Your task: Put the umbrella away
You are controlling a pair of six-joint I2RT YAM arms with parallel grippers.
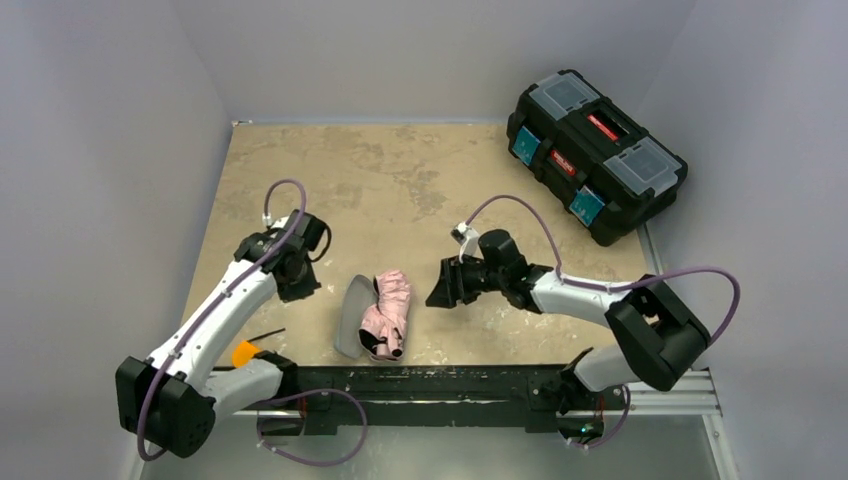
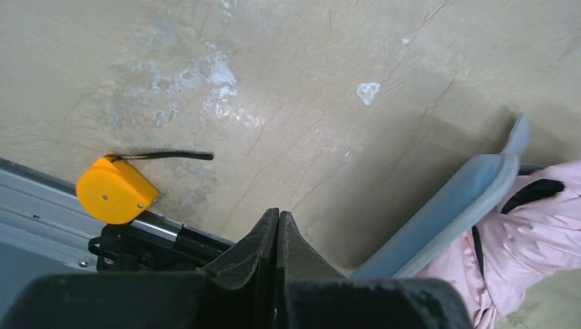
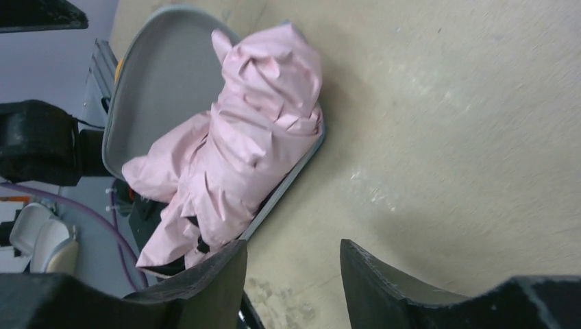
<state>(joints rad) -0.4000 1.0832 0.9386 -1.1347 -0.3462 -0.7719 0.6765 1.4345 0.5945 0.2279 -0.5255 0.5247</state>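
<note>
Soft even light, faint shadows, mild blur

Overhead, two wrist close-ups — umbrella (image 1: 388,310) shared

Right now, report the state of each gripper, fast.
Left gripper: closed, holding nothing.
Right gripper: open, empty, not touching the pink umbrella.
</note>
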